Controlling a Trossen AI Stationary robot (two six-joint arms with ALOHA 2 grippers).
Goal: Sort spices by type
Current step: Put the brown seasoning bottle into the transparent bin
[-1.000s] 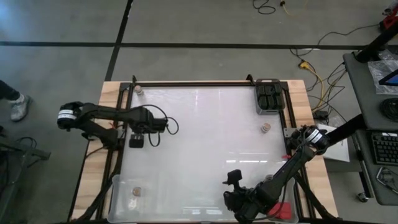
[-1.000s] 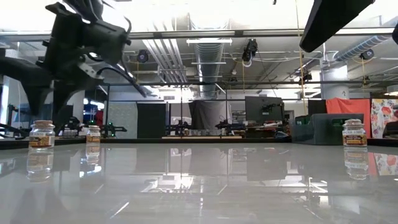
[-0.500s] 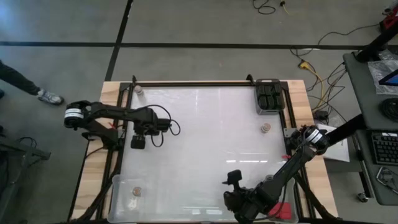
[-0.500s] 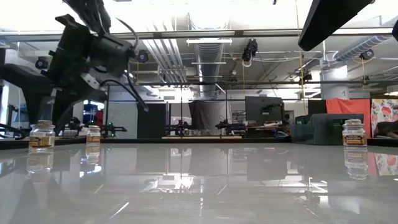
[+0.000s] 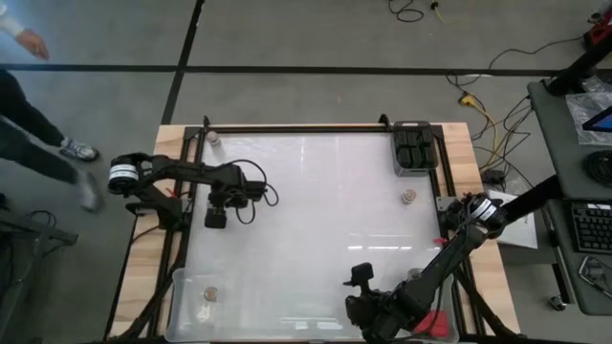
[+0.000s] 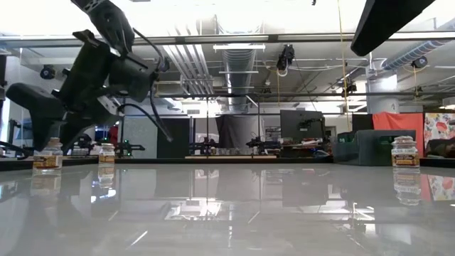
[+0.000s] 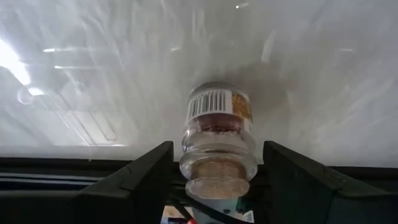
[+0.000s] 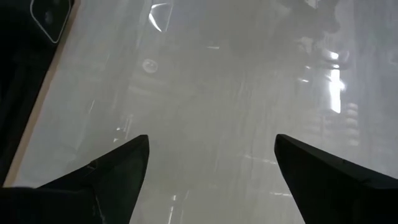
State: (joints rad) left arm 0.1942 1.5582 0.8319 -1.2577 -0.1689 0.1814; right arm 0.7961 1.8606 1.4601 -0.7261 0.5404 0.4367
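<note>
1. The left pincer (image 5: pixel 215 218) is over the left part of the white table (image 5: pixel 316 229), a little away from the left edge. It has a small glass jar (image 7: pixel 217 140) between its two open fingers (image 7: pixel 134 180), not yet gripped. This jar has a tan lid and a barcode label, and it stands on the table surface.
2. The right pincer (image 8: pixel 208 180) is at the near edge of the table, towards the right corner. Its fingers stand wide apart and there is nothing between them.
3. One tan-lidded jar (image 5: pixel 408 197) stands alone near the right edge of the table.
4. Another small jar (image 5: pixel 214 139) stands at the far left corner.
5. One tan-lidded jar sits inside a clear bin (image 5: pixel 182 282) at the near left corner.
6. A black bin (image 5: pixel 397 162) sits at the far right corner.
7. Something red (image 5: pixel 435 320) shows just beside the right arm at the near right corner; what it is I cannot tell.
8. A person (image 5: pixel 29 105) is on the floor to the left of the table.
</note>
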